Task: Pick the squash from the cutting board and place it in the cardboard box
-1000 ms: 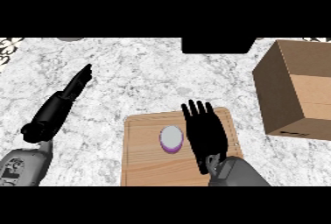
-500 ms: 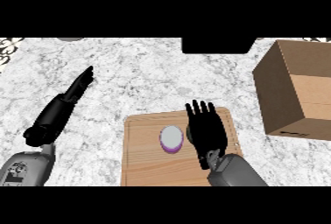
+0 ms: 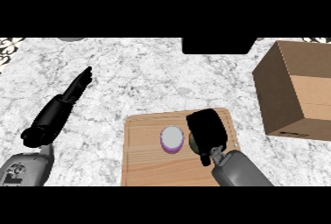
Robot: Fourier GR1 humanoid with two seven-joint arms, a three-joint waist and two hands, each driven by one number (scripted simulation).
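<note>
- The squash (image 3: pixel 172 138) is a greenish round item partly hidden under the right hand; it lies on the cutting board (image 3: pixel 149 166), in the board's upper middle area.
- The right hand (image 3: pixel 207 131) is positioned over the cutting board, over the squash, covering most of it.
- The right hand appears as a compact black mass with the back of the hand facing up; the fingers are bent downward. Whether they touch the squash cannot be determined from this view.
- The right hand's fingers are curled down around the squash; the squash is mostly hidden by the hand, with only its left edge showing.
- The cutting board is a light wooden rectangle resting on the marble counter (image 3: pixel 149 78).
- The cardboard box (image 3: pixel 298 89) stands on the counter, well apart from the right-hand fingers, toward the upper right; its open top faces up.
- The left hand (image 3: pixel 79 85) is at the view's left over bare counter, fingers straight and together, holding nothing, well apart from the cutting board.
</note>
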